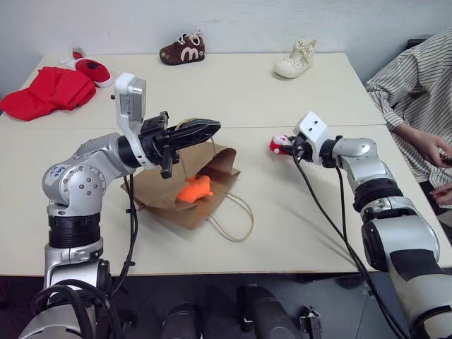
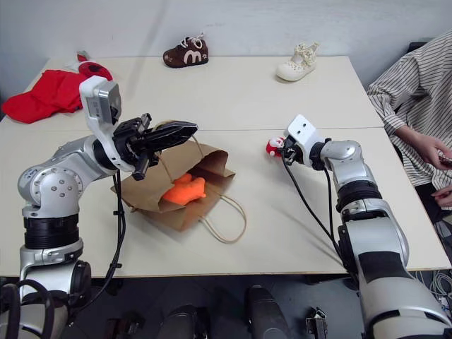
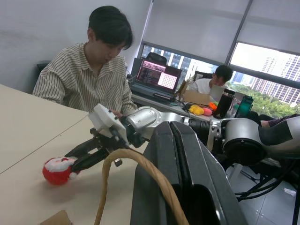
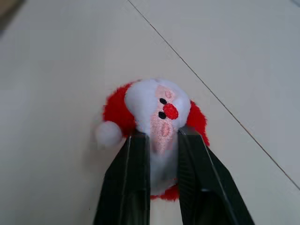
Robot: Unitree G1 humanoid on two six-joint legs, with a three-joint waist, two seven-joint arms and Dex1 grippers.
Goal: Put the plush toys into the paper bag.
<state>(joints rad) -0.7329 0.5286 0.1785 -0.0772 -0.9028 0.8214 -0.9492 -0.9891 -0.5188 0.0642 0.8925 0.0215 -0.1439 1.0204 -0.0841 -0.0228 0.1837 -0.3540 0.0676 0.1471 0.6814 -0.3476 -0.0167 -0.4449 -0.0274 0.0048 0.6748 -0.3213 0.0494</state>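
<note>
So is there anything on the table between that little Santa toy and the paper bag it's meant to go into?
Nothing visible. The Santa toy sits pinched in the right gripper, and only bare table lies between it and the paper bag, whose handle the left gripper holds up.

The pale table (image 1: 282,233) bears the paper bag (image 1: 180,205) — plus red cloth (image 1: 46,92) and three shoes.
</note>
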